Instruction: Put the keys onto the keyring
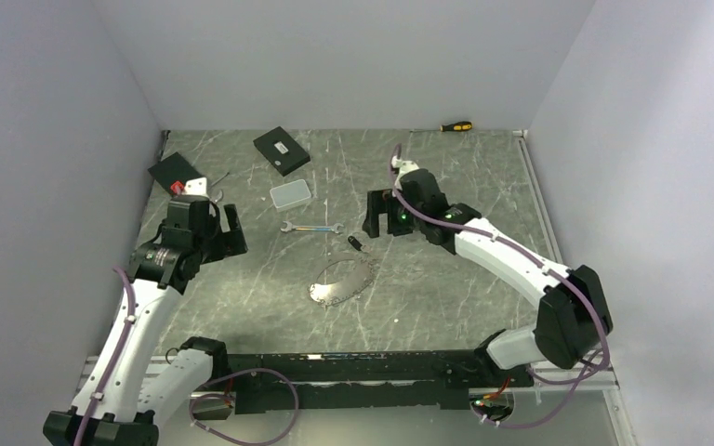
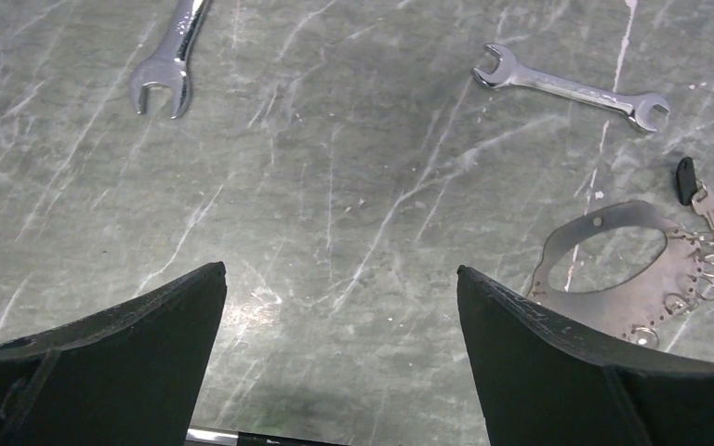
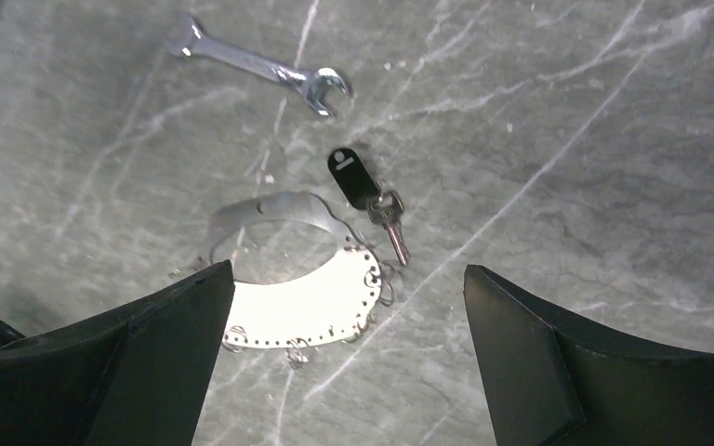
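The keyring (image 1: 323, 294) is a flat silvery loop with a wide perforated crescent that carries small wire rings. It lies mid-table and shows in the left wrist view (image 2: 604, 216) and the right wrist view (image 3: 307, 311). A key (image 1: 356, 243) with a stubby black head and short silver blade lies at the loop's far edge, touching or just apart (image 2: 687, 180) (image 3: 354, 177). My left gripper (image 1: 231, 232) (image 2: 339, 269) is open and empty, well left of the keyring. My right gripper (image 1: 376, 216) (image 3: 349, 267) is open and empty, hovering just beyond and above the key and keyring.
A small silver wrench (image 1: 311, 228) (image 2: 572, 88) (image 3: 256, 65) lies just beyond the key. A second wrench (image 2: 172, 60) lies farther left. Two black boxes (image 1: 281, 150) (image 1: 175, 172) and a pale case (image 1: 291, 193) sit at the back left. A yellow-and-black screwdriver (image 1: 456, 125) lies by the back wall.
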You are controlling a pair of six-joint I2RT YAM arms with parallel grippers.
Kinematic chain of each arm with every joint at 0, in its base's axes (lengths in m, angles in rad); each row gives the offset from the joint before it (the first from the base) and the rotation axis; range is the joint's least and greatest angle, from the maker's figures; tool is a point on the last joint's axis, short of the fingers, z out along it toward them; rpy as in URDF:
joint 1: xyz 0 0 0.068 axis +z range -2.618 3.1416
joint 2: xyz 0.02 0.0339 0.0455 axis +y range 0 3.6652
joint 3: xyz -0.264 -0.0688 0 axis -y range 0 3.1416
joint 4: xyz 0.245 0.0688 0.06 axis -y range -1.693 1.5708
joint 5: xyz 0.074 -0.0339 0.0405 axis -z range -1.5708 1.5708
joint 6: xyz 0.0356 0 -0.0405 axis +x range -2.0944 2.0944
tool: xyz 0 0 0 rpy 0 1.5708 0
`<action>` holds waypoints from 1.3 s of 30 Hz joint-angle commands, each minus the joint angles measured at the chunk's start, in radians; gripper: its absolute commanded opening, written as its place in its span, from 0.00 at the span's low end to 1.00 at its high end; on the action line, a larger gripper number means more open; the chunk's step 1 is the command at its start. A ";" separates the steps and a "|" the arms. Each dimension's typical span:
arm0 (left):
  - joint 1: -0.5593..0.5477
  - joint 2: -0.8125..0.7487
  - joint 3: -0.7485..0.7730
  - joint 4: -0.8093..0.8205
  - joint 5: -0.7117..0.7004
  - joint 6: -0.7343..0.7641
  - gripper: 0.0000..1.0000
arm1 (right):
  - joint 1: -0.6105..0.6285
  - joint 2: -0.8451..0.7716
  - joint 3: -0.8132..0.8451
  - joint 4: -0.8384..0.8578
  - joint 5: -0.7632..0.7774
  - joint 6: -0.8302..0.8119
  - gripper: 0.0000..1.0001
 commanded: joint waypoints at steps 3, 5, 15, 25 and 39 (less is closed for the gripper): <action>-0.022 -0.004 0.006 0.036 0.083 0.025 0.99 | 0.037 0.107 0.091 -0.150 0.149 -0.068 0.91; -0.039 -0.009 0.006 0.036 0.088 0.027 0.99 | 0.037 0.166 0.117 -0.169 0.147 -0.077 0.87; -0.082 -0.032 0.001 0.046 0.097 0.030 0.97 | 0.115 0.464 0.372 -0.280 0.148 -0.065 0.84; -0.082 -0.027 0.005 0.035 0.078 0.027 0.96 | 0.160 0.759 0.728 -0.493 0.269 -0.031 0.78; -0.082 -0.022 0.005 0.037 0.071 0.025 0.96 | 0.171 0.818 0.726 -0.556 0.283 -0.006 0.44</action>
